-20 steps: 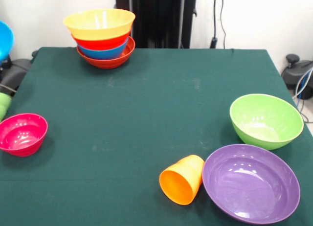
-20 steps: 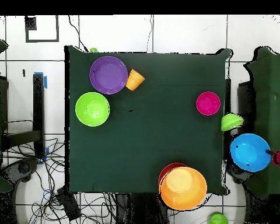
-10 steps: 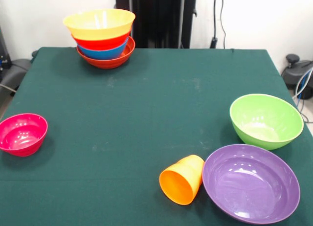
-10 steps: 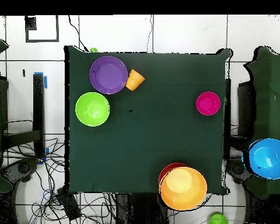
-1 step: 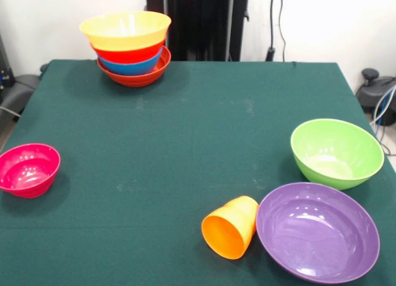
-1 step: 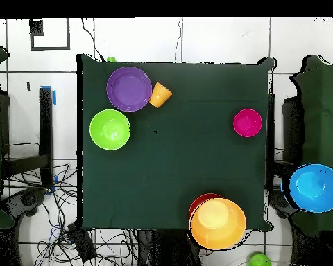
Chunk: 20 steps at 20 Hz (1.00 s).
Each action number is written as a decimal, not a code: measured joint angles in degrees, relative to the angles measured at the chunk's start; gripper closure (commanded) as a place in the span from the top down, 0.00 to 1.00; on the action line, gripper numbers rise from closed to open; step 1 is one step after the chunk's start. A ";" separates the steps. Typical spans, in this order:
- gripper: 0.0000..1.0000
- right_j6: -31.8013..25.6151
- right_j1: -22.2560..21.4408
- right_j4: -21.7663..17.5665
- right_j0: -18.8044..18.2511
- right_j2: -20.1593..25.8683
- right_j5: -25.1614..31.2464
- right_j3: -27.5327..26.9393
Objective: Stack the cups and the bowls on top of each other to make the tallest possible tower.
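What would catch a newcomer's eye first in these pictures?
The tower of nested glossy plastic bowls, wide yellow on top, stands at the green table's far left corner. Near the front right, a small orange plastic tumbler lies on its side against a large purple plastic bowl.

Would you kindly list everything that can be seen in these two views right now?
Tower: one, red-orange base, blue, red-orange, wide yellow bowl on top; table's far-left corner in the front view.
Magenta bowl: one, small; left edge.
Green bowl: one; right side.
Purple bowl: one, large; near-right corner.
Orange cup: one, on its side, against the purple bowl.
Blue bowl: one, off the table, overhead view's right.
Green things: two, partly seen, off the table.
Table: one, dark green cloth.
Robot: gripper's tip just in view at the blue bowl's rim.
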 measured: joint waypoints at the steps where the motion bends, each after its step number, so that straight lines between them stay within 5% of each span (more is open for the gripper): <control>1: 0.00 -0.01 -0.01 -0.56 -0.13 0.19 -0.35 0.48; 10: 0.00 -0.02 -1.03 -6.27 0.23 0.16 -9.03 7.62; 20: 0.00 1.80 -6.53 -7.97 8.68 -3.06 -20.55 15.83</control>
